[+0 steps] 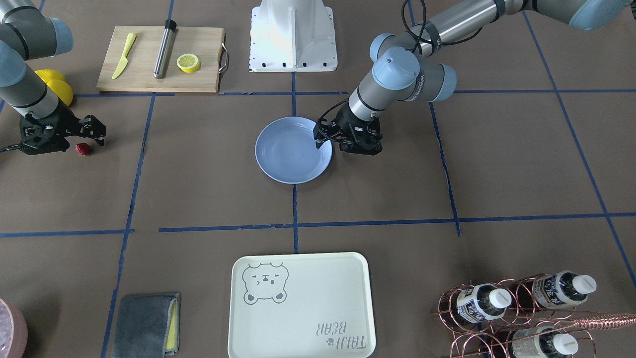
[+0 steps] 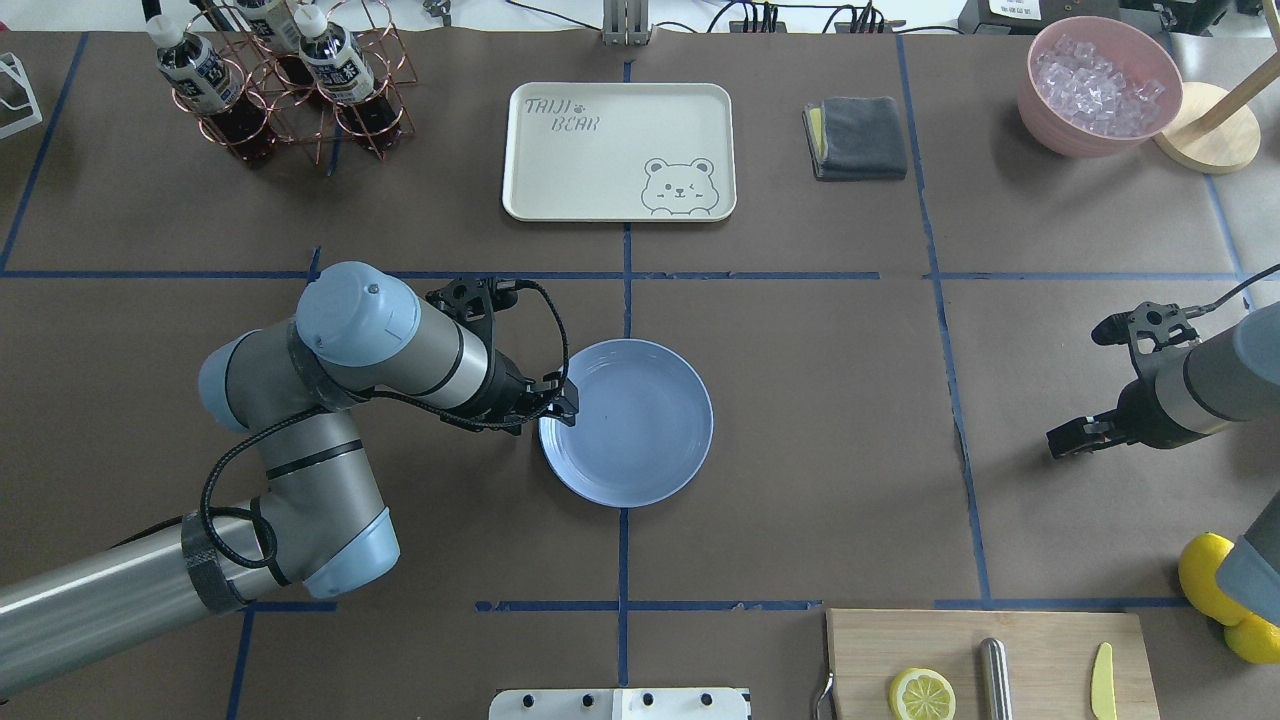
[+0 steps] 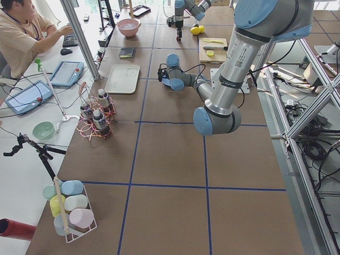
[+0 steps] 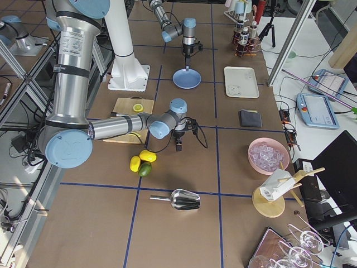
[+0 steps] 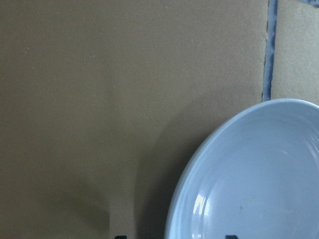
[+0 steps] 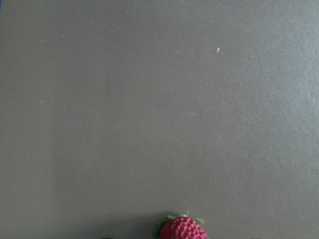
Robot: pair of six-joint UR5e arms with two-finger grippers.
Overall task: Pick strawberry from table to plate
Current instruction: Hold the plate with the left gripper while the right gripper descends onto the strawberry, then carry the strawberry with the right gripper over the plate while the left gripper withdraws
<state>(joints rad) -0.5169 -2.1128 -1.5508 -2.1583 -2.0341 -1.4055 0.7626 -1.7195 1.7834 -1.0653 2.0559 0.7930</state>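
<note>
The strawberry [image 1: 83, 148], small and dark red, lies on the brown table [image 1: 208, 189] at the left of the front-facing view. My right gripper [image 1: 82, 141] hangs just above it, open, with a finger on either side. In the right wrist view the strawberry [image 6: 183, 229] sits at the bottom edge. The overhead view hides it behind the right arm. The light-blue plate [image 1: 293, 150] is empty in the table's middle. My left gripper [image 1: 330, 144] is open at the plate's rim [image 5: 174, 209], and the rim lies between its fingers.
A wooden cutting board [image 1: 161, 58] carries a lemon slice [image 1: 189, 62], a yellow knife and a metal rod. Lemons [image 1: 54, 84] lie behind the right gripper. The cream bear tray [image 1: 300, 304], a grey cloth [image 1: 146, 324], a bottle rack [image 1: 521, 308] and an ice bowl [image 2: 1100, 85] line the far side.
</note>
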